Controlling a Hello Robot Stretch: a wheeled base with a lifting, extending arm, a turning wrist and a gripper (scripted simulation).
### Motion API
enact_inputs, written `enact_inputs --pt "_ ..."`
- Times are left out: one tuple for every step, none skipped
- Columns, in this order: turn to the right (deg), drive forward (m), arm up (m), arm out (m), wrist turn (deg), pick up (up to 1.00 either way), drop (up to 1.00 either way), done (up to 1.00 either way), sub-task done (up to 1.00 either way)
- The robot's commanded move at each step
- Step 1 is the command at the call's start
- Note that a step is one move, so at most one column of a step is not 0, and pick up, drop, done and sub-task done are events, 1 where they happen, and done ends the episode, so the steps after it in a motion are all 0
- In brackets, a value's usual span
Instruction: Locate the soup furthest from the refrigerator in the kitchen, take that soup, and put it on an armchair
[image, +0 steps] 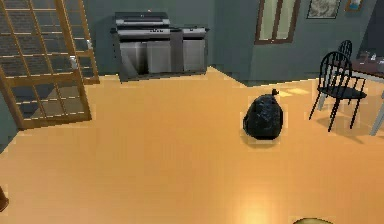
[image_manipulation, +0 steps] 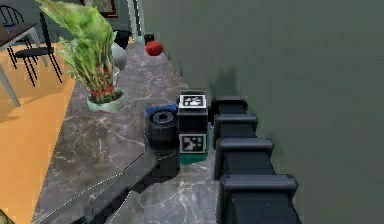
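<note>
Early-to-mid by my read: dark gripper (image_manipulation: 160, 132) at grey marbled countertop (image_manipulation: 100, 160), grasp can't be told, small blue-edged blob (image_manipulation: 160, 109) at its twelve o'clock maybe the soup, armchair drop not yet done.

A home: dining chair (image: 338, 88), houseplant (image_manipulation: 85, 45), stone countertop (image_manipulation: 100, 150).

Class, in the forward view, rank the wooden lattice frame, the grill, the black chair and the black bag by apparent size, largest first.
1. wooden lattice frame, though nearness to the camera inflates it.
2. grill.
3. black chair and black bag, unranked: the chair is taller but thin-framed, the bag solid.
</note>
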Motion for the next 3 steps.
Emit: enact_inputs --pt "0.0 0.00 0.00 0.00 -9.0 0.00 0.00 0.00 0.00" --pt "0.0 0.00 0.00 -0.10 0.0 0.00 0.00 0.00 0.00" --pt "-45.0 0.00 0.00 0.00 0.0 0.00 0.00 0.00 0.00"
